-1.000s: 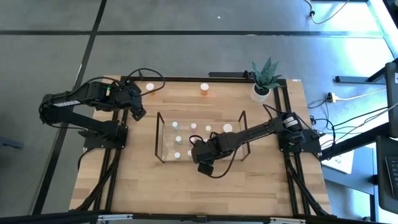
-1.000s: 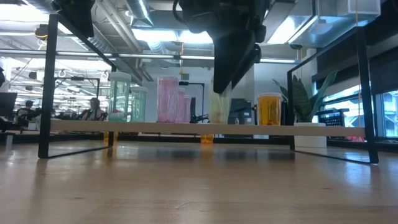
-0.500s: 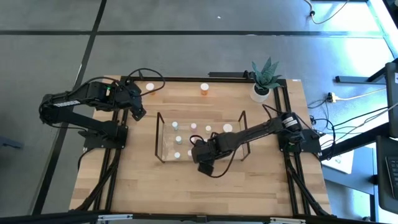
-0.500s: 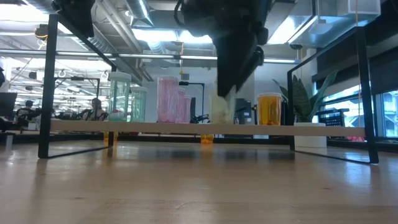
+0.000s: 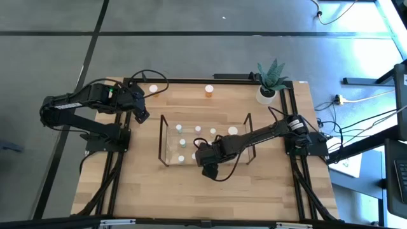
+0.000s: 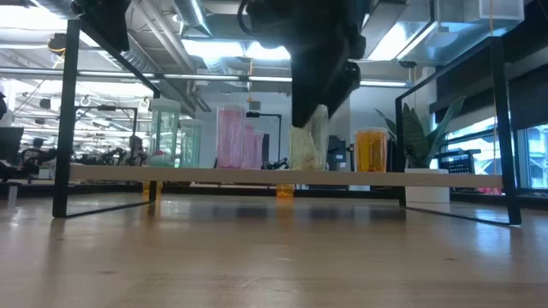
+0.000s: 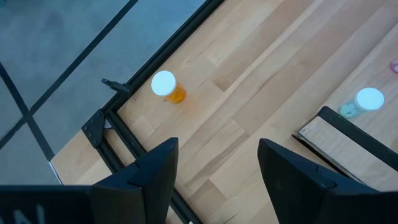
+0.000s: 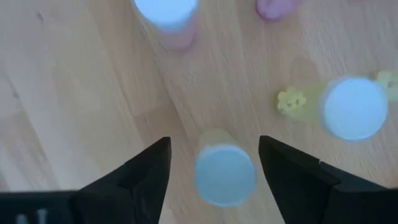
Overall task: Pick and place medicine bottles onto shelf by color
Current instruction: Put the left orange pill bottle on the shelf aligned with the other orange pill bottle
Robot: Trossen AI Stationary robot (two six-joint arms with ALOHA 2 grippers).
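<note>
R gripper (image 8: 211, 165) fingers stood apart, released, straddling a small yellowish bottle (image 8: 224, 171) w/ white cap, not touching it. Bottle stood upright on the shelf (image 5: 166, 147), long axis vertical, cap up, near the shelf's near edge, about mid-width. Pink bottles (image 6: 233, 137) to its left, orange bottle (image 6: 371, 151) to its right. L gripper (image 7: 211, 163) parted, empty, hung over the table's far left, near a lone orange bottle (image 7: 168, 87).

Even overhead light falls softly on the tabletop (image 5: 140, 184), ceiling strips (image 6: 218, 50) glare in the low view where its near surface blurs, and the right wrist view is out of focus throughout.
</note>
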